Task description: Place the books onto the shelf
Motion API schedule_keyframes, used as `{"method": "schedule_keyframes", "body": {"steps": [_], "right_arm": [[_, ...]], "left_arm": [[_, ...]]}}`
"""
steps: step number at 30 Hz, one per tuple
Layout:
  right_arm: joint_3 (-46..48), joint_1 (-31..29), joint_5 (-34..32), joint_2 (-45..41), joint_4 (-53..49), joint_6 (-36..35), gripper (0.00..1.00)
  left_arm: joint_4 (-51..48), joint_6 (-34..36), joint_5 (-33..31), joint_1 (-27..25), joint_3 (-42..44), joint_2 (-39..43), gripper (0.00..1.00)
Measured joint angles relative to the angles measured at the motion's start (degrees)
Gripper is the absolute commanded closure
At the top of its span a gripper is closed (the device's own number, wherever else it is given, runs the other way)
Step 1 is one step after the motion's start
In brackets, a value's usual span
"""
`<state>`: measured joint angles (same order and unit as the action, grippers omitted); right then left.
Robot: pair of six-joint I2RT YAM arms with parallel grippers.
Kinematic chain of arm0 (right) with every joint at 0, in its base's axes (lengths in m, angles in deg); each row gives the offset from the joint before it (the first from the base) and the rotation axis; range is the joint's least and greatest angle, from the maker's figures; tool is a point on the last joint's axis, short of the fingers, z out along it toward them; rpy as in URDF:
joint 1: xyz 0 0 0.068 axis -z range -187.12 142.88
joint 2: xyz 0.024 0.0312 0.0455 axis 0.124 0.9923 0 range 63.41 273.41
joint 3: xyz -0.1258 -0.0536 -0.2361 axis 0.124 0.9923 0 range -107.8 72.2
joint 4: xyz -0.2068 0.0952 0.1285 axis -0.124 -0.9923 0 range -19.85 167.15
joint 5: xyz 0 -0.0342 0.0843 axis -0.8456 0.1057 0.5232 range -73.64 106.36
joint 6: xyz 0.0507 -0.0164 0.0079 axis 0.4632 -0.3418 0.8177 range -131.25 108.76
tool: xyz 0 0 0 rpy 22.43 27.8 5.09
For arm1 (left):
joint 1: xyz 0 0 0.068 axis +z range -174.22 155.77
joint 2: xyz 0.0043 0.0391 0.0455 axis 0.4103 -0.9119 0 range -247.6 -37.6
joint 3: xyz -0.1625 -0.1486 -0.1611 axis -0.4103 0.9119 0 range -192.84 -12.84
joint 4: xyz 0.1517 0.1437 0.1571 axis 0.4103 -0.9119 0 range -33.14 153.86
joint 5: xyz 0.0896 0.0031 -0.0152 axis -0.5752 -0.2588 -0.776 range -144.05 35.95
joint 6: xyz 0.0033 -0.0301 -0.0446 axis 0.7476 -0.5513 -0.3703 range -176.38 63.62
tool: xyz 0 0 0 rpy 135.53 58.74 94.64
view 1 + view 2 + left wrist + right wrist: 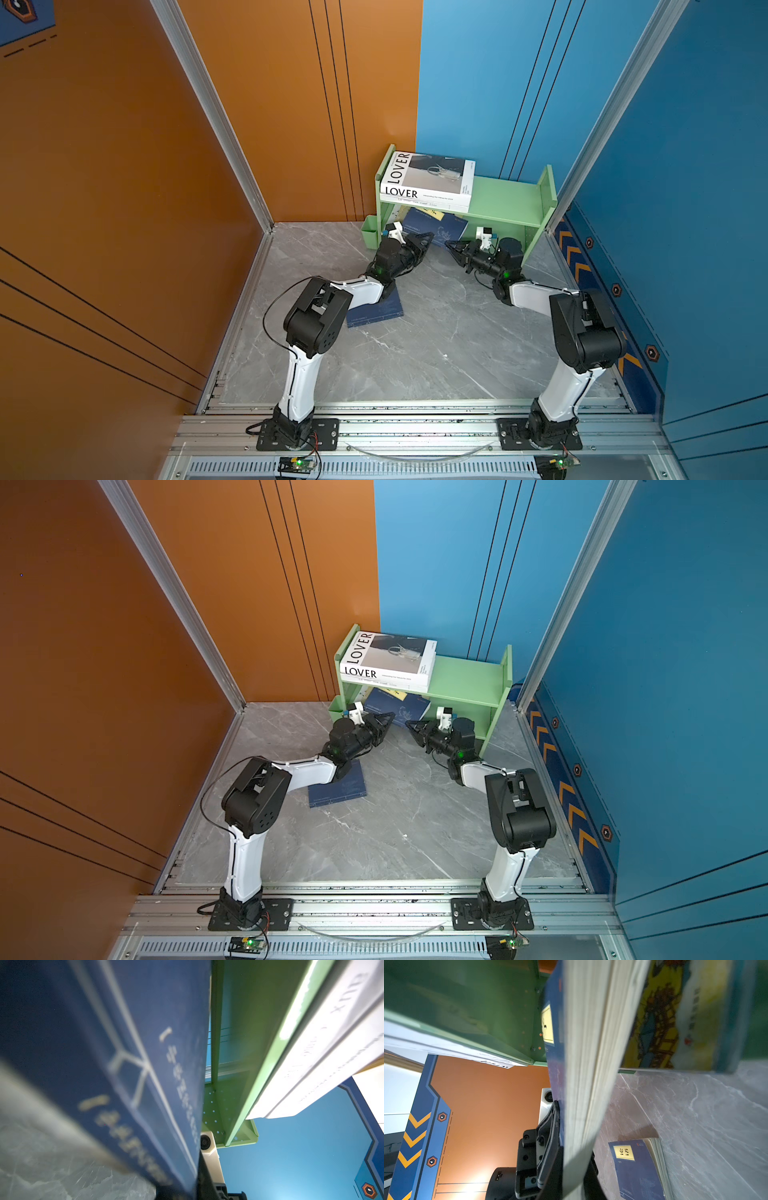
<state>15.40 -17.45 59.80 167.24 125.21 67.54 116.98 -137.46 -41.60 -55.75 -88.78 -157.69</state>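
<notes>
Clamping the navy book from both ends, the left gripper has its jaws closed across the covers, one finger flat on the front. The right gripper looks pinched shut on the opposite corner. The book hangs tilted at the mouth of the green shelf, at its lower tier, over a yellow illustrated book. It is probably a softback: light, floppy and smooth-covered, so likely to sag or slip. A grip near the spine should be firmest. A second navy book lies on the marble table, and the LOVER book sits on the top tier.
</notes>
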Motion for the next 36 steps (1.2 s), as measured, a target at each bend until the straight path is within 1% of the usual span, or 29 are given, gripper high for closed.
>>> {"method": "schedule_keyframes", "body": {"steps": [2, 5, 9, 14, 18, 25, 36], "right_arm": [[-0.22, 0.0, 0.11, 0.0, 0.09, 0.2, 0.64], [-0.26, 0.28, 0.04, 0.0, 0.76, 0.85, 0.52], [-0.26, 1.55, -0.2, 0.0, 0.79, 1.6, 0.43], [-0.24, 3.89, -1.44, -0.28, -0.42, 0.61, 0.37], [-0.24, 5.46, -2.86, -1.27, -3.56, -2.58, 0.36], [-0.26, 5.88, -4.66, -1.53, -8.41, -6.88, 0.43], [-1.53, 5.88, -4.72, -1.51, -9.09, -8.13, 0.44]], "left_arm": [[0.57, 0.24, -0.13, 0.0, -0.09, 0.0, 1.0], [0.63, 0.7, -0.87, 0.0, -0.15, -0.35, 1.0], [0.63, 0.66, -1.75, 0.0, -1.49, -2.16, 1.0], [0.42, 0.76, -3.28, 0.02, -4.59, -4.61, 1.0], [-0.28, 0.9, -4.09, 0.02, -7.52, -7.19, 1.0], [-1.16, 0.92, -6.4, 0.0, -11.1, -10.88, 1.0], [-2.38, 0.94, -9.46, -0.28, -16.85, -14.64, 1.0]]}}
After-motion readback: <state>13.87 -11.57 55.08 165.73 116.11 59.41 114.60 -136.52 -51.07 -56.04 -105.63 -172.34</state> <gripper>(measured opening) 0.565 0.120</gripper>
